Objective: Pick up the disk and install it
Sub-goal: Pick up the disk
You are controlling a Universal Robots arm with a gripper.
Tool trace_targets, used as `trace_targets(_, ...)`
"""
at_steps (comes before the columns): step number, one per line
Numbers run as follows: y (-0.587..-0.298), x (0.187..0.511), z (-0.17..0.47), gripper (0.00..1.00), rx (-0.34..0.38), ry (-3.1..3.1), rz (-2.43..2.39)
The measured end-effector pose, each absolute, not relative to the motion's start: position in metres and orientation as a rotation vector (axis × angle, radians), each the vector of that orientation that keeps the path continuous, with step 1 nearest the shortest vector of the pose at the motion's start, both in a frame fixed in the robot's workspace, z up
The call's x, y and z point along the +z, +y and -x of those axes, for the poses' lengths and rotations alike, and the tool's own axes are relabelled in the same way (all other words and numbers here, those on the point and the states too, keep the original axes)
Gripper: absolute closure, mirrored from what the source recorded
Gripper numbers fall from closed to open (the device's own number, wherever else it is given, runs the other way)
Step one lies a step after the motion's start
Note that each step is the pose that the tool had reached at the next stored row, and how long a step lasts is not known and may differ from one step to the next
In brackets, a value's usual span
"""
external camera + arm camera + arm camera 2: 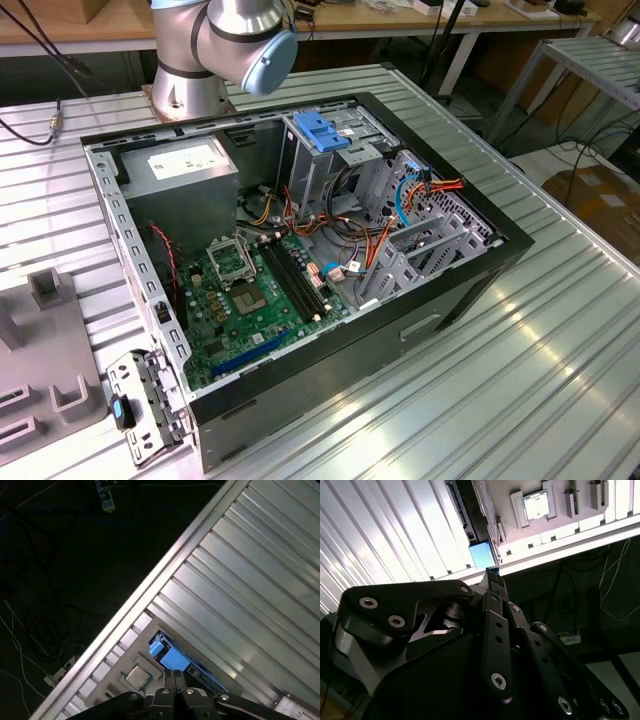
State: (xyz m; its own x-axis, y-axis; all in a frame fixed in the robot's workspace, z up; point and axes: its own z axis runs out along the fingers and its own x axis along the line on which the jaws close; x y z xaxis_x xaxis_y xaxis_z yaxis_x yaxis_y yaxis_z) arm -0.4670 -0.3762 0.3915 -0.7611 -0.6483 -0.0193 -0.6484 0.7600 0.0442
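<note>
In the first wrist view the hand (174, 676) sits closest to the lens, its two tips drawn together with nothing seen between them, poised just over the blue end of the disk (172, 659). The disk stands on edge in a slot of a grey tray (545, 530), just beside a processor chip (536, 504) lying in its own pocket, near the rim of the ribbed metal surface (260, 580). A good pick here, as I judge it, wants the tips spread wider than the disk's thickness, centred along its length, brought down square to the flat faces and closed on metal, not on the plastic rails. The lift should then go straight along the slot so that nothing binds. Whether the tips touch the blue part or hang just clear of it I cannot tell. Most of the disk's body is sunk in the slot or masked by the hand's black links, and its label is out of sight. Beyond the surface's edge lies a dark floor (60, 555) with loose cables, hard to read. Farther off, in the exterior view, the open computer case (330, 400) lies on its side with a blue-latched drive cage (322, 135). The cage's inside is shadowed, and the arm (230, 40) is cut off by the frame.
</note>
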Motion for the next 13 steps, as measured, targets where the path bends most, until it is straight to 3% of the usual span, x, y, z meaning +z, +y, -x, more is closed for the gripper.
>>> trace_targets(13, -0.3762, 0.3877, 0.4655, 0.89, 0.075, 2.777, 1.476)
